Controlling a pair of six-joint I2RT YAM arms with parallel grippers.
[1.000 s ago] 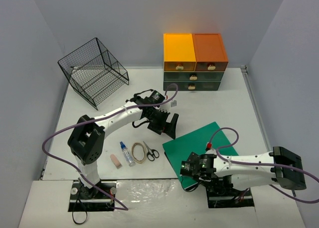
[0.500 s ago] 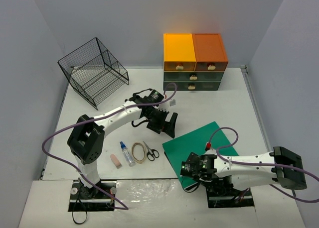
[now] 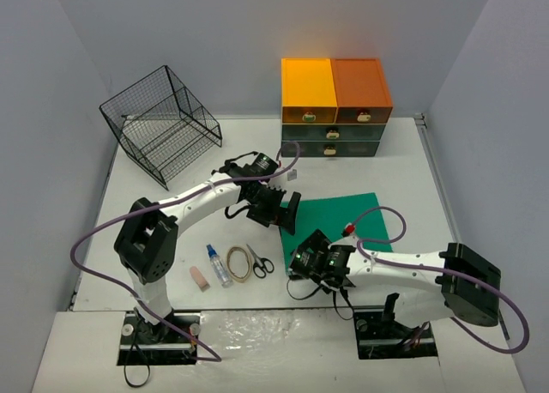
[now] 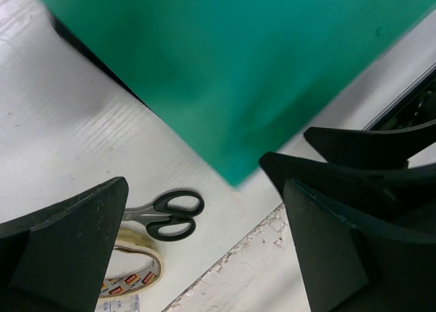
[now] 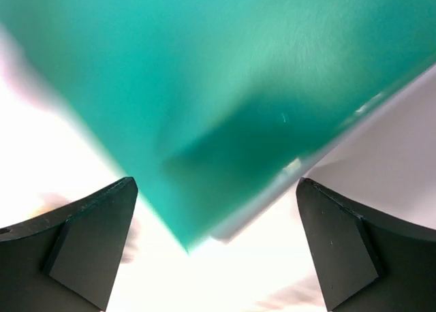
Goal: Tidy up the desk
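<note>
The white desk (image 3: 154,213) carries a green folder (image 3: 343,214) right of centre. My left gripper (image 3: 283,214) is open at the folder's left edge. In the left wrist view the folder (image 4: 238,67) fills the top, its corner pointing down between the spread fingers (image 4: 68,251), and that gripper (image 4: 204,251) holds nothing. My right gripper (image 3: 300,260) is open at the folder's near left corner. In the blurred right wrist view the folder's corner (image 5: 204,87) lies between the wide-apart fingers of the gripper (image 5: 214,251), untouched.
Scissors (image 3: 260,262), a tape roll (image 3: 238,263), a small glue bottle (image 3: 218,264) and a pink eraser (image 3: 199,278) lie near the front left. A black wire basket (image 3: 163,123) stands at the back left. An orange-topped drawer unit (image 3: 334,105) stands at the back centre.
My right arm has swung left and forward to the folder's near left corner. The folder now lies farther back and turned. My left gripper has shifted slightly back-left.
</note>
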